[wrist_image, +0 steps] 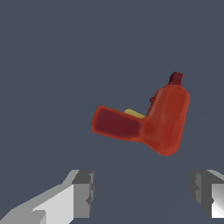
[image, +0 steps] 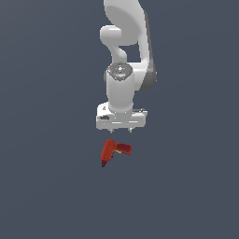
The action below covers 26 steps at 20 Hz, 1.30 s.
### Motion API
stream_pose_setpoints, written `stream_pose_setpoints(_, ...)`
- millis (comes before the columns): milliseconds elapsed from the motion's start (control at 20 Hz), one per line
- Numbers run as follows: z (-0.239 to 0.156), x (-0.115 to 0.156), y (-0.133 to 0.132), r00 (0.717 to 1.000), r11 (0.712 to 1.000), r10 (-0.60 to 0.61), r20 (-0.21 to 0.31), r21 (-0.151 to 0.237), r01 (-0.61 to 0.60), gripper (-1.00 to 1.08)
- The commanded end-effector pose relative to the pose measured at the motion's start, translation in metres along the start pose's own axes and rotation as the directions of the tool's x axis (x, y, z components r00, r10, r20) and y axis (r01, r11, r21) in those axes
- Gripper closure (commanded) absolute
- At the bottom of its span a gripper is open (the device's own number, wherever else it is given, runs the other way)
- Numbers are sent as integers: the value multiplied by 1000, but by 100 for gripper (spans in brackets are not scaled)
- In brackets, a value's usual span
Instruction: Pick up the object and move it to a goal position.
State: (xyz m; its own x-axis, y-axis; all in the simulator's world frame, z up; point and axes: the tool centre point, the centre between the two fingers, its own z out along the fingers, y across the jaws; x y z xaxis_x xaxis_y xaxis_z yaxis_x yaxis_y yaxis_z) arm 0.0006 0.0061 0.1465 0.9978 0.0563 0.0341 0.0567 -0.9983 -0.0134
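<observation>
just above the red drill (image: 115, 151) (untouched), the gripper (image: 120, 129) hangs spread.

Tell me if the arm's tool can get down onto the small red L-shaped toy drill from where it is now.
Probably yes. The tool hangs open above the small red L-shaped toy drill, apart from it, and nothing shows between them. In the wrist view the drill lies ahead of the spread fingers.

white arm (image: 125, 70) pointing down, gripper (image: 120, 131) just above red toy drill (image: 113, 151), not touching, plain grey ground
</observation>
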Motion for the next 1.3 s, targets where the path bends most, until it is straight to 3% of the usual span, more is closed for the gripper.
stream_pose_setpoints(0, 6, 1, 5, 1000, 1000, -16, -23, -5, 16, -60)
stream_pose_setpoints(600, 39, -1, 31, 978, 992, -125, -168, -46, 119, -60)
stream_pose_setpoints(1250, 63, -13, 51, 915, 967, -251, -317, -117, 225, -60)
